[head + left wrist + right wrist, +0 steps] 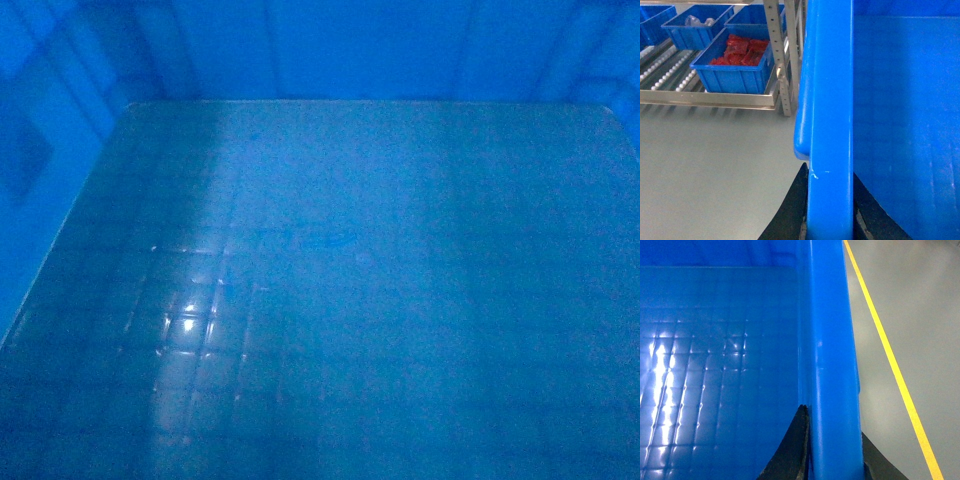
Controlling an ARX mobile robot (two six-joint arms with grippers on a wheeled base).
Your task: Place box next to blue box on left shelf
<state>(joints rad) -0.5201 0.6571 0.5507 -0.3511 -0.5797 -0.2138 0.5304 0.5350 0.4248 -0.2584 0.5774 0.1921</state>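
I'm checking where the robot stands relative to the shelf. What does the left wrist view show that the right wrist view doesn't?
Only the left wrist view shows the metal roller shelf holding smaller blue plastic bins, one filled with red packets.

Only the right wrist view shows the yellow floor line and the crate's glossy gridded floor.

Both show the large bright-blue plastic crate, its rim clamped by a black tool: left tool, right tool, over grey floor.

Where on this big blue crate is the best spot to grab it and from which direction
Grip the crate by its thick rim, coming from above, one finger inside the wall and one outside. The left gripper and right gripper straddle opposite side rims that way.
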